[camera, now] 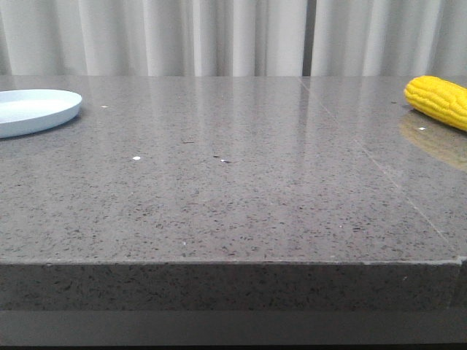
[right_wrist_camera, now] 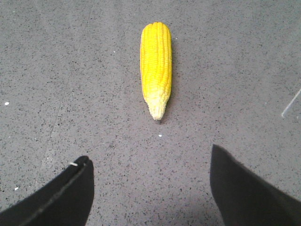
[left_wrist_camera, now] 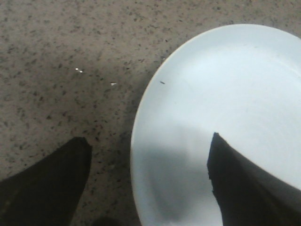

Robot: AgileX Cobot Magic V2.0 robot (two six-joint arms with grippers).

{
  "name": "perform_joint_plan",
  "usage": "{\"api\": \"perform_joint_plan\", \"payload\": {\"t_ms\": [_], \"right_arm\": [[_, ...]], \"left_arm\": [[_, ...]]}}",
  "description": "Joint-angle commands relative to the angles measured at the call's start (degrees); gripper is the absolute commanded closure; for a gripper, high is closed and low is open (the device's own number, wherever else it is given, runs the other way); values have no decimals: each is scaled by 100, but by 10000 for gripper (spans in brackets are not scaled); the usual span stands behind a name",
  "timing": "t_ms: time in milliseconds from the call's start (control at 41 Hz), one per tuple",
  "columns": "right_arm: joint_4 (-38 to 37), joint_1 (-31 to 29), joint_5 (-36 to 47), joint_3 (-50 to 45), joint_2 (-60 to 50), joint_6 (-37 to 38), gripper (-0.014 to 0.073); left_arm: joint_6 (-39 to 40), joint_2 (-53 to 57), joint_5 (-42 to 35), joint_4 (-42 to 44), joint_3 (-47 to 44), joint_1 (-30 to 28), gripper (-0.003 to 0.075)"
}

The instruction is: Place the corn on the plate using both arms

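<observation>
The corn (right_wrist_camera: pixel 156 66) lies flat on the grey speckled worktop (camera: pixel 241 197) at the far right of the front view, well apart from the plate (camera: pixel 33 111), which sits at the far left edge. It looks stiff and fairly light, and its rounded body could roll, while the rows of kernels should give some bite; the thick yellow middle seems the best place to take hold, since the paler tapered tip would likely slip out of a pinch. The right claw (right_wrist_camera: pixel 150 188) hangs above the worktop with its 2 fingers spread wide, the cob lying beyond the gap, tip toward it, and nothing held or touched. The left claw (left_wrist_camera: pixel 149 181) is likewise spread wide and empty, 1 finger over the plate and the other over bare worktop beside the rim.
</observation>
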State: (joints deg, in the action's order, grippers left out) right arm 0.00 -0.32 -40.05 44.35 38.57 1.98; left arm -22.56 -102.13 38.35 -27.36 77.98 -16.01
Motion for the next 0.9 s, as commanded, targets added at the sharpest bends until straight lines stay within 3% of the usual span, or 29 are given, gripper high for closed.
{"api": "perform_joint_plan", "payload": {"t_ms": [0,463,537,780,829,878], "right_arm": [[-71,-25,379,146,36,-22,50],[-71,-25,379,146,36,-22,50],[-71,-25,379,146,36,-22,50],[-71,-25,379,146,36,-22,50],[-71,-25,379,146,36,-22,50],[-71,-25,379,146,36,-22,50]], "left_arm": [[-56,256,-299,-171,189,101,210],[-130,-45,-93,-171,189,95,227],[-142,-45,-93,-171,189,95,300],[-142,-45,-131,-171,189,95,685],[-142,-45,-140,-171,189,95,739],[-142,-7,-163,-171,189,95,741]]}}
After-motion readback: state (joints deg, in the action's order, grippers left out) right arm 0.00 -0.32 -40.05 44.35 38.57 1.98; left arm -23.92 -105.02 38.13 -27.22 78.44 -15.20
